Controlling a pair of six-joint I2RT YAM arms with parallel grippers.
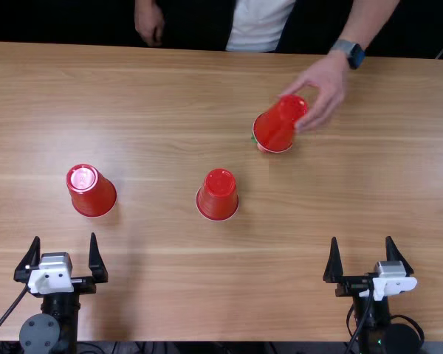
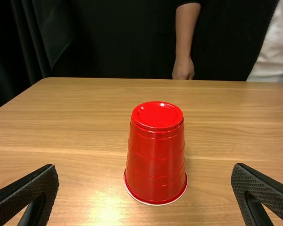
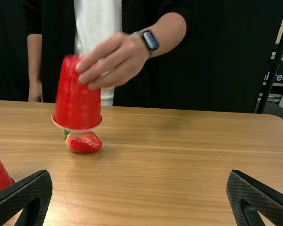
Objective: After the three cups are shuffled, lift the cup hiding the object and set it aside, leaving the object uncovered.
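Your left gripper and right gripper sit spread at the near edge, while a person's hand holds a red cup just above a strawberry.

left hand at the near left, fingers spread wide, right hand at the near right, spread alike

Open desk lies ahead of the right pincer; a person's hand and raised cup block the far right. The left cup stands before the left pincer.
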